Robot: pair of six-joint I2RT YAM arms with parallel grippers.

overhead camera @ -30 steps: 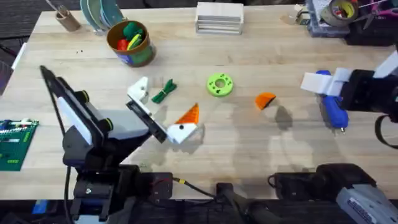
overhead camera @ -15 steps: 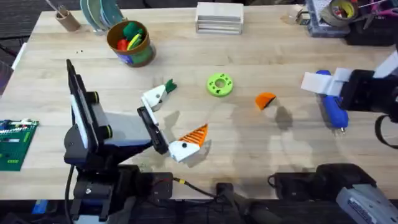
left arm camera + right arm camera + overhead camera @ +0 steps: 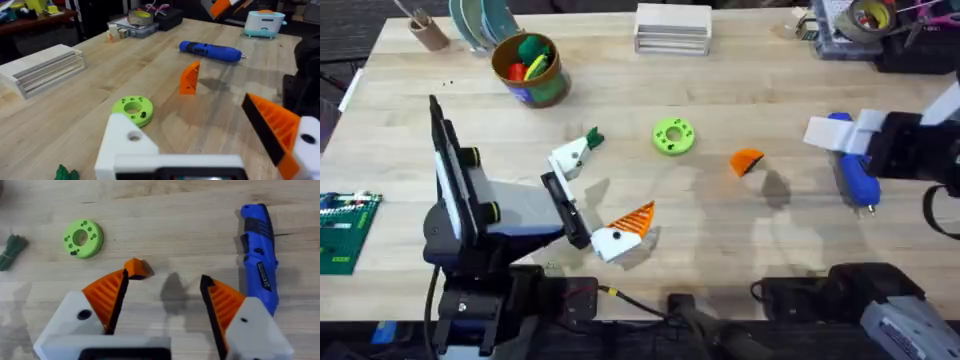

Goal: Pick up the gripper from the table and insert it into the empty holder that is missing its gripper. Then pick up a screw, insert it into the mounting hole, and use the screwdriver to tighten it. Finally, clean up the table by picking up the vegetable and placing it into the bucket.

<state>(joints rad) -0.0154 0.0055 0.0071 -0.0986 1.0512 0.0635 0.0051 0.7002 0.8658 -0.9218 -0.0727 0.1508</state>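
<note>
The left end effector [image 3: 590, 200], spread wide with one bare holder [image 3: 567, 158], has risen beside the green ring [image 3: 672, 136]. The orange finger [image 3: 747, 161] lies untouched near the ring; the right end effector [image 3: 162, 310] hovers open.

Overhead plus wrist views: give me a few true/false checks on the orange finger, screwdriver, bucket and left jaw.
1. The loose orange finger lies on the table between the green ring disc and the blue screwdriver. True.
2. The screwdriver is held by the right gripper. False: it lies on the table, and the gripper is open.
3. The bucket is empty. False: it holds colourful toy pieces.
4. The left gripper has one bare white holder, with no orange pad. True.
</note>
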